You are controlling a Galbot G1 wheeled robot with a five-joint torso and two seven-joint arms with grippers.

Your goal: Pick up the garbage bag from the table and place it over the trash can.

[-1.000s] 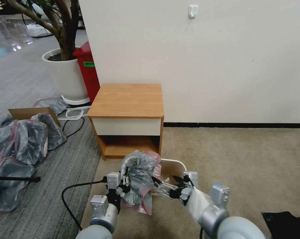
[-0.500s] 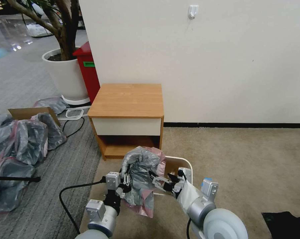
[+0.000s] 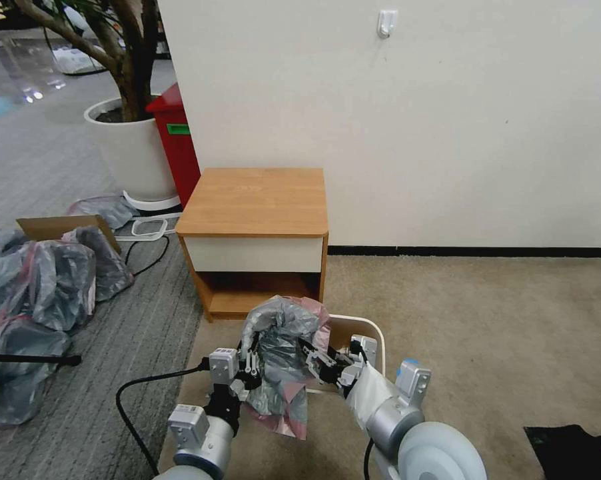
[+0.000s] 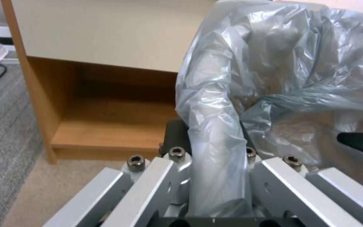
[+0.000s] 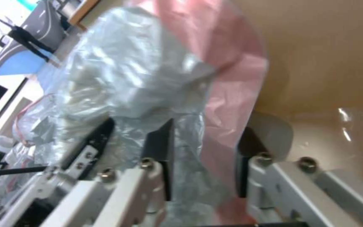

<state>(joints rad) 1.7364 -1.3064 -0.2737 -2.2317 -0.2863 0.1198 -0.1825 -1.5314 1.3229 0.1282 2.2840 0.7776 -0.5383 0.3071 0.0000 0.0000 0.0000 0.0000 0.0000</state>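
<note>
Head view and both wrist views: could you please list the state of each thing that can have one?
Thin translucent grey plastic garbage bag with pink rim: bunched, lifted, hanging partly over the bin's near-left side, not spread.
Small cream-beige rectangular trash can: upright on the carpet, unlined.
Light-wood nightstand table: top bare, white drawer closed.
Left gripper: fingers shut on a fold of the bag.
Right gripper: fingers apart, bag plastic between them.

Bright even light, right wrist blurred
</note>
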